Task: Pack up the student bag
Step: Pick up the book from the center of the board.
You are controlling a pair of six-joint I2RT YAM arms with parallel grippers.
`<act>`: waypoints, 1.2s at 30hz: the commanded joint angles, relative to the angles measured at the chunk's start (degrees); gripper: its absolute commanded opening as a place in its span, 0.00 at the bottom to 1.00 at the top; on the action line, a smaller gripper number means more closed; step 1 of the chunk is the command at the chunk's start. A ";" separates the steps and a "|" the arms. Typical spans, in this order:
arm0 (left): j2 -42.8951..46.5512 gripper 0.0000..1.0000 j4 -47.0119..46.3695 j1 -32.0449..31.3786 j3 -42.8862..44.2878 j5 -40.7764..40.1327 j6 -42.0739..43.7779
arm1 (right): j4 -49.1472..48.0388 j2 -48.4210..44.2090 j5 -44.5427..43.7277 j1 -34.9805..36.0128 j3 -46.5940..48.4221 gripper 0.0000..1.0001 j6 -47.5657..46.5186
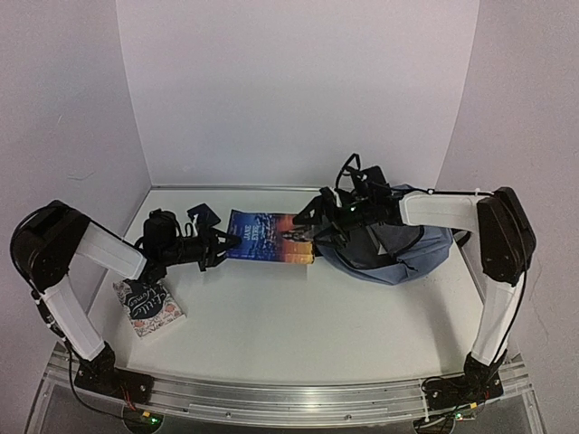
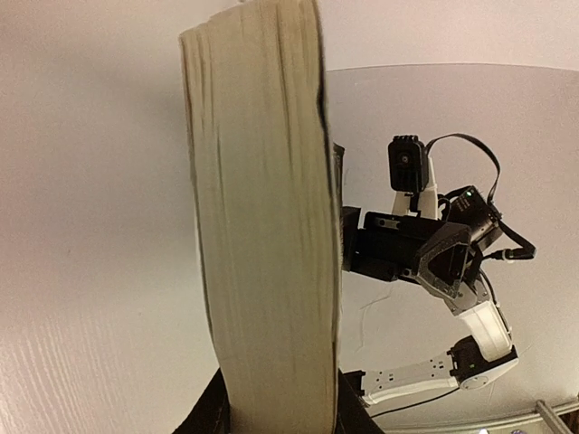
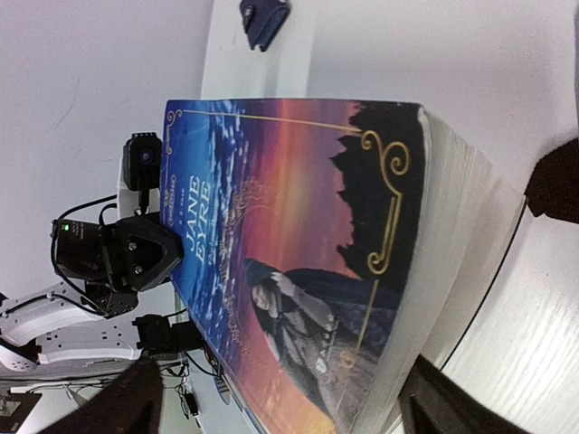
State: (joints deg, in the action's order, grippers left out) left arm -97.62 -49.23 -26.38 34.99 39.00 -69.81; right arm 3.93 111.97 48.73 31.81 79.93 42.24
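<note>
While the left gripper (image 1: 223, 245) is pinching the book (image 1: 271, 237), the right gripper (image 1: 313, 231) is hanging spread around its other end

The blue book (image 1: 270, 238) is held above the table (image 1: 298, 316), with the left gripper (image 1: 223, 242) at its left edge and the right gripper (image 1: 314, 221) at its right edge. The student bag (image 1: 398, 253) is just beside it.

Jane Eyre book (image 1: 271, 238) — sunset cover facing up, over the white table (image 1: 298, 334). A floral book (image 1: 149, 307) lies left of it and nearer; a small dark-blue item (image 1: 204, 217) sits just beyond its left end.
</note>
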 commanded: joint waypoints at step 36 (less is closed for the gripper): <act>23.58 0.00 1.63 -1.30 8.71 1.07 4.22 | 5.52 -9.73 9.01 -0.23 2.39 0.98 -9.92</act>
State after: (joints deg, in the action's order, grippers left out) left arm -77.36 -24.72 -27.49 41.23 36.98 -61.10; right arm 17.03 100.60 51.40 31.75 83.72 28.70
